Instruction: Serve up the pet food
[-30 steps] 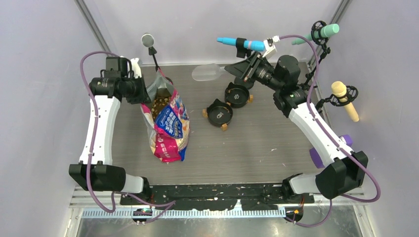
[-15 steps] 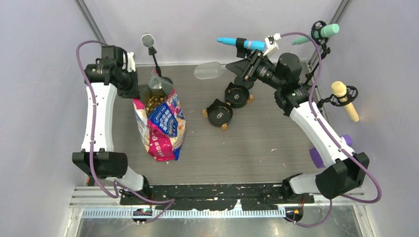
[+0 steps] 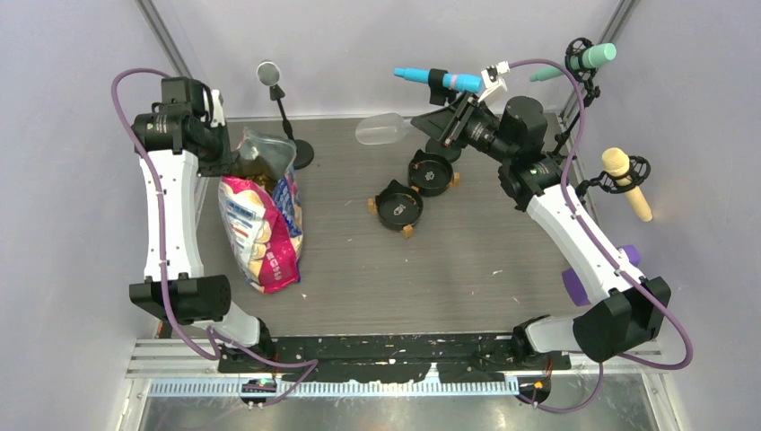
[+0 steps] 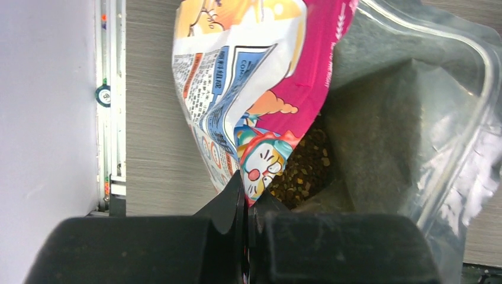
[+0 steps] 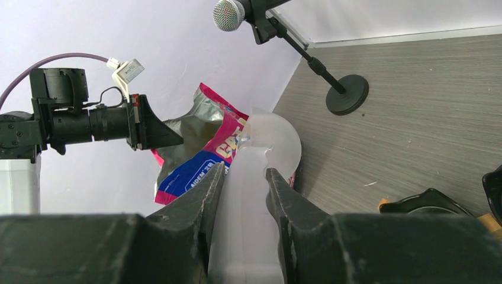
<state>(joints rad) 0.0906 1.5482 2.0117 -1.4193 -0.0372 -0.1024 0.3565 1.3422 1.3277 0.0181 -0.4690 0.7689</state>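
The left gripper (image 4: pixel 245 198) is closed, with its black fingertips pinching the rim of the bag (image 4: pixel 248 71). The bag is glossy film printed in pink, blue and white, with a silver lining. Just ahead of the fingertips is a cartoon face with a red nose. The blocks of fine print above the face are too small to read. The kibble (image 4: pixel 302 171), small brown pellets, lies inside the open bag mouth, just right of the left gripper's tips.

The right gripper (image 5: pixel 244 189) is clamped on the flat handle of a frosted, translucent plastic scoop (image 5: pixel 269 142), whose rounded bowl extends forward of the fingers. Two round black bowls (image 3: pixel 398 208) with tan feet stand on the grey wood-grain counter (image 3: pixel 467 260), beneath this gripper.
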